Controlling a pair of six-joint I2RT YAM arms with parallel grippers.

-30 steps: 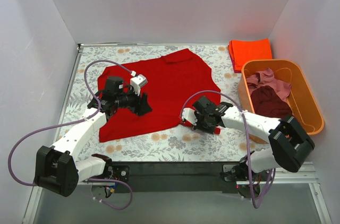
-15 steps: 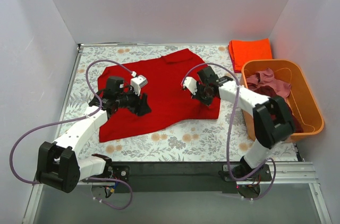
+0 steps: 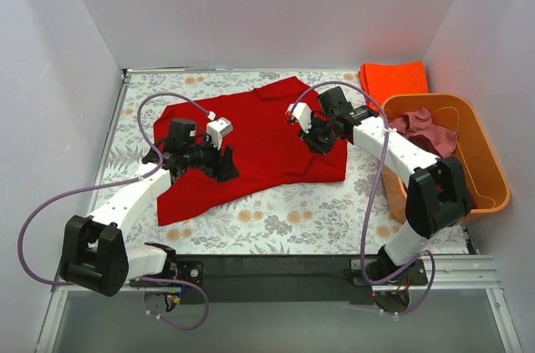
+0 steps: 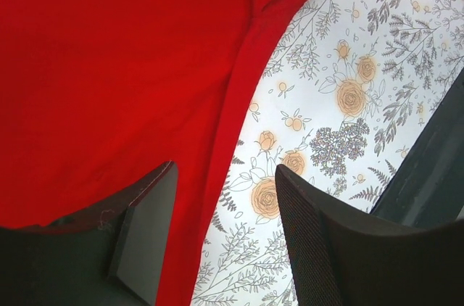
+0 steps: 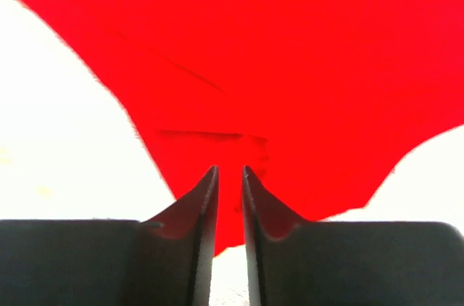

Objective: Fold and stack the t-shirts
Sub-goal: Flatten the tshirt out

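A bright red t-shirt (image 3: pixel 251 131) lies spread on the floral table and fills much of the left wrist view (image 4: pixel 109 67). My left gripper (image 3: pixel 219 165) is open low over its front hem. In the left wrist view (image 4: pixel 225 168) one finger is over the cloth and the other over the table. My right gripper (image 3: pixel 322 131) is over the shirt's right side. Its jaws (image 5: pixel 230 168) are almost closed above red cloth (image 5: pixel 290 45) that narrows toward them. A folded orange-red t-shirt (image 3: pixel 393 79) lies at the back right. A dusty pink t-shirt (image 3: pixel 422 123) lies in the tub. A maroon shirt partly shows there.
An orange plastic tub (image 3: pixel 489 161) stands at the right edge, and my right arm crosses its near-left rim. White walls close the table on three sides. A black rail (image 3: pixel 276 265) runs along the front edge, and purple cables loop above both arms.
My right gripper has moved from the shirt's front right hem back and up over its right side. The shirt's right corner now lies spread farther back. My left arm has barely moved.
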